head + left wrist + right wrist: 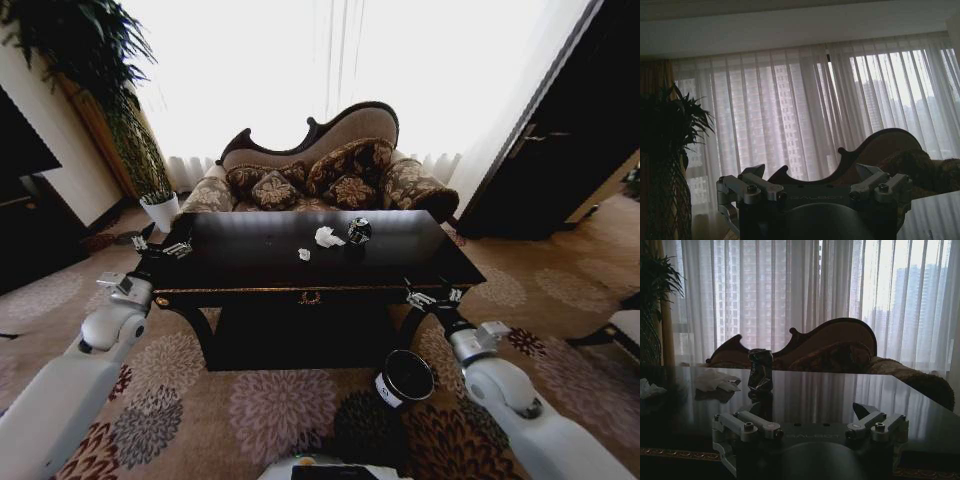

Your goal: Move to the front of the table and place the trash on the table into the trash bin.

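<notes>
Presently, items catalogued relative to the worktop (250,262), a glossy black piece with gold trim, standing before a patterned sofa (330,165).

Trash, on the worktop's far half: one crumpled white paper wad (327,237) near centre; a smaller white wad (304,254) just toward the front of it; a dented dark can (359,231) upright beside the larger wad, on its right.

Trash bin (405,378): black, on the carpet off the worktop's front right leg, upright, its mouth facing up.

Left end effector (160,245): at the worktop's front left corner, fingers spread, holding nothing.

Right end effector (432,297): at the front edge near the right corner, fingers spread, holding nothing.

Risks, as judged:
- All the trash sits well back from the front edge; a long reach could press a forearm against the gold-trimmed edge.
- The can looks light and dented; a glancing finger could tip it and send it rolling on the glossy top.
- The wads are soft; a shallow pinch may slip off.
- The bin stands low beside the right arm; a swing of the elbow may knock it over.
</notes>
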Motion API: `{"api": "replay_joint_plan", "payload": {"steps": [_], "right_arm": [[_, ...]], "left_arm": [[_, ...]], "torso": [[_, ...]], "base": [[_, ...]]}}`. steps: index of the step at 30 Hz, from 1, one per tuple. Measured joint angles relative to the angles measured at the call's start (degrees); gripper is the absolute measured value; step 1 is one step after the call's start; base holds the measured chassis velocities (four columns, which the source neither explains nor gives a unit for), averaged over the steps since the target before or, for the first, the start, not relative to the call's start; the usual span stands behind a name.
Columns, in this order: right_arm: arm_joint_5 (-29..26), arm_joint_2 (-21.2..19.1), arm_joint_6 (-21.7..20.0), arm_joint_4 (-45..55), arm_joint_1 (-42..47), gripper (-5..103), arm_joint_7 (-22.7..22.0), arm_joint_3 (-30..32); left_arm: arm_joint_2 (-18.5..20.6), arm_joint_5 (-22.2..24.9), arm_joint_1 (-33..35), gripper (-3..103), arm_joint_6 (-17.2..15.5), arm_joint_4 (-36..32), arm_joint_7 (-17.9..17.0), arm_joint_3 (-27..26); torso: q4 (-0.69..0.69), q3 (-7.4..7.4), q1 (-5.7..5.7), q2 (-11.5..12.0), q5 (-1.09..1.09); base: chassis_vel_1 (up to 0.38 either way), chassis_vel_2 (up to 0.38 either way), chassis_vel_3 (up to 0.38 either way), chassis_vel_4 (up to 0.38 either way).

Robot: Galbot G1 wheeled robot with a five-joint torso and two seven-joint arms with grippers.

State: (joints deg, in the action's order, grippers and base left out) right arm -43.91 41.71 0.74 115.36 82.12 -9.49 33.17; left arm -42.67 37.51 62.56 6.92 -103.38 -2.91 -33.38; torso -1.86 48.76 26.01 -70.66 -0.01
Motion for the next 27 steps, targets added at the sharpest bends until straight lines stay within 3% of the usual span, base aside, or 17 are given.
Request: {"api": "replay_joint_plan", "payload": {"steps": [5,10,17,20,27], "right_arm": [[-2.4,-6.3,-0.7,-3.7,-4.1,100,0.3,-2.4],[-4.9,-9.0,-1.6,-5.8,-7.2,100,0.4,-4.6],[-7.1,-10.3,-2.4,-8.4,-15.5,100,0.4,-10.8],[-9.4,-10.5,-3.7,-9.9,-23.2,100,-0.4,-17.4],[-10.1,-10.5,-4.3,-12.8,-31.1,100,-0.6,-25.6]], "left_arm": [[0.0,0.0,0.0,100,0.0,0.0,0.0,0.0],[0.0,0.0,0.0,100,0.0,0.0,0.0,0.0],[0.0,0.0,0.0,100,0.0,0.0,0.0,0.0],[0.0,0.0,0.0,100,0.0,0.0,0.0,0.0],[0.0,0.0,0.0,100,0.0,0.0,0.0,0.0]], "torso": [[0.0,0.0,0.0,0.0,0.01],[0.0,0.0,0.0,0.0,0.0],[-0.01,0.0,0.0,0.0,0.01],[0.01,0.0,0.01,0.0,-0.01],[-0.01,0.0,0.0,0.0,0.0]], "base": [[0.0,0.0,0.0,0.0],[0.0,0.0,0.0,0.0],[0.0,0.0,0.0,0.0],[0.0,0.0,0.0,0.0],[0.0,0.0,0.0,0.0]]}}
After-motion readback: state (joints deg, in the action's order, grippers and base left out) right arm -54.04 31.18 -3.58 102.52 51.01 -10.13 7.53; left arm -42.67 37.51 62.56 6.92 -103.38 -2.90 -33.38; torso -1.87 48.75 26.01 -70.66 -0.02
